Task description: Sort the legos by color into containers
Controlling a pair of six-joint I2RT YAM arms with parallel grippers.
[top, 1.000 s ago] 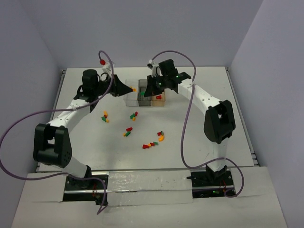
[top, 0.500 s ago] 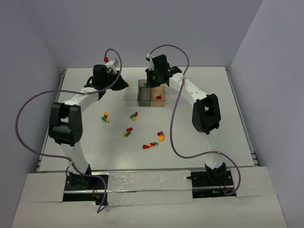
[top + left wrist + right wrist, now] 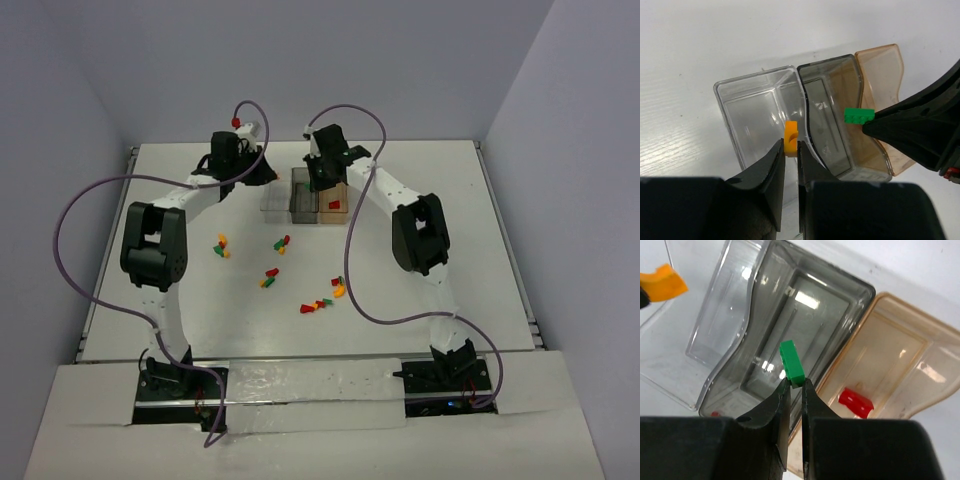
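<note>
- Three joined see-through plastic bins (image 3: 306, 205) at far edge of white worktop (image 3: 450, 220): left gripper (image 3: 791, 150) pinches small orange plastic brick (image 3: 790, 135) over clear bin (image 3: 752, 77).
- Small green plastic brick (image 3: 792, 362) sits clamped in right gripper (image 3: 795, 387) over smoky-grey bin (image 3: 810, 320).
- Mid-worktop, loose coloured bricks (image 3: 320, 304) lie scattered.

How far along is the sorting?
Done: one red lego sits in the amber bin. In hand: the left gripper holds an orange lego by the clear bin, the right gripper a green lego over the grey bin. Left: the scattered legos on the table.
</note>
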